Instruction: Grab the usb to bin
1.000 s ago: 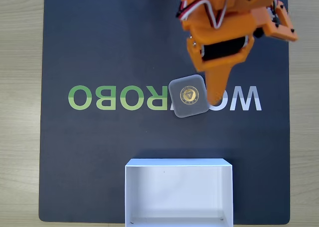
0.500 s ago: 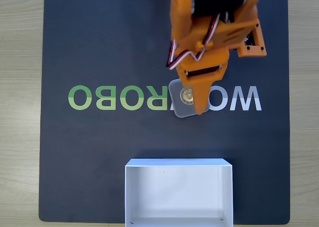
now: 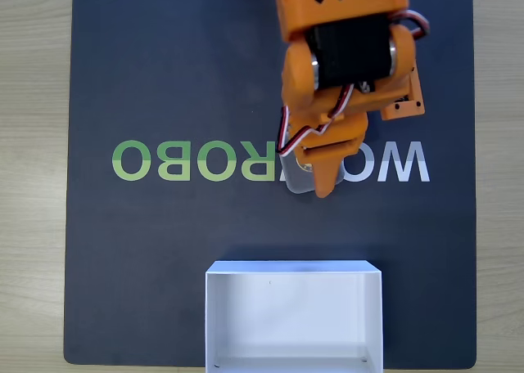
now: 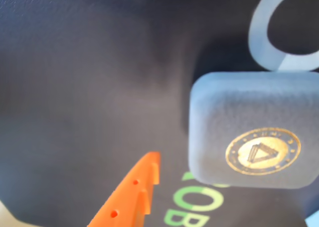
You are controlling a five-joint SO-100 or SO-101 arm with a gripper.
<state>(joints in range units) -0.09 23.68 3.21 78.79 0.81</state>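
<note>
The usb (image 4: 254, 137) is a dark grey rounded-square block with a gold triangle emblem, lying flat on the dark mat and large in the wrist view. One orange finger (image 4: 132, 197) rises from the bottom edge to its left, with a gap of mat between them. In the fixed view my gripper (image 3: 313, 185) hangs right over the usb (image 3: 292, 182), of which just a lower-left corner peeks out. The jaws look open, and the second finger is hidden. The bin (image 3: 293, 267), a white shallow box, stands below the gripper at the mat's near edge.
A dark mat (image 3: 164, 78) with green and white lettering (image 3: 180, 160) covers the table. Light wood (image 3: 33, 177) shows at both sides. The orange arm (image 3: 344, 46) comes in from the top of the fixed view.
The arm has swung left and lowered over the usb, which showed fully a second ago and is now nearly covered. The usb and the bin have stayed in place.
</note>
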